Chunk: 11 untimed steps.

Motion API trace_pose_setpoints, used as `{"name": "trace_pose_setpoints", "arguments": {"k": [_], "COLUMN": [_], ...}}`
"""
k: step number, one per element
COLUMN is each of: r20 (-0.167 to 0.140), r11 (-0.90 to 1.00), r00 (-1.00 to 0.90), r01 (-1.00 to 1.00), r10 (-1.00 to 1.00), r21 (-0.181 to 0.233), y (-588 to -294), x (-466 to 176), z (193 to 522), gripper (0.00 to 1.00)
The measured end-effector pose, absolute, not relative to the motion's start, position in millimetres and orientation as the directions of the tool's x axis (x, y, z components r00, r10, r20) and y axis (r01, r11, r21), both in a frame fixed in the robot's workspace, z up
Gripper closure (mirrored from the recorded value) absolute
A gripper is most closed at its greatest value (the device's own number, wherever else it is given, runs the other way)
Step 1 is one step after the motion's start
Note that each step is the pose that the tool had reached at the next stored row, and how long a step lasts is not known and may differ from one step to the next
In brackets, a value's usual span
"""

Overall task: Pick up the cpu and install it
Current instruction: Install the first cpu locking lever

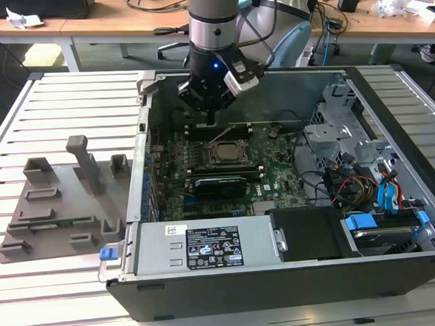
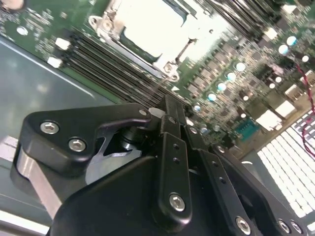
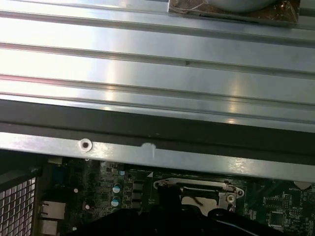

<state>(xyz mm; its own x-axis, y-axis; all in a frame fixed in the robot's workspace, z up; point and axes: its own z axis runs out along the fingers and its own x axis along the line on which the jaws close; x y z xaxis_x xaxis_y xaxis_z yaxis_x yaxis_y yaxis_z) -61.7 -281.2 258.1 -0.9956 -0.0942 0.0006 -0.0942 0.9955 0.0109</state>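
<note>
Wooden desks (image 1: pixel 127 27) line the frame's top. At center, a silver-grey square cpu (image 1: pixel 225 151) already lies in its socket. The black end effector (image 1: pixel 210 119) hovers above; it is shut.

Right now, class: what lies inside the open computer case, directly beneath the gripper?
Beneath the gripper lies the green motherboard with its metal-framed socket, a silver-grey square inside it. The arm covers the middle of the case's rear edge, so what sits there is hidden.
</note>
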Motion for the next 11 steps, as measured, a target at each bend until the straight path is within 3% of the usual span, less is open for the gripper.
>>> {"name": "trace_pose_setpoints", "arguments": {"k": [11], "r20": [0.007], "r11": [0.995], "r00": [-0.996], "r01": [-0.094], "r10": [-0.094], "r21": [0.011], "y": [-281], "x": [-31], "z": [258], "gripper": [0.89]}}
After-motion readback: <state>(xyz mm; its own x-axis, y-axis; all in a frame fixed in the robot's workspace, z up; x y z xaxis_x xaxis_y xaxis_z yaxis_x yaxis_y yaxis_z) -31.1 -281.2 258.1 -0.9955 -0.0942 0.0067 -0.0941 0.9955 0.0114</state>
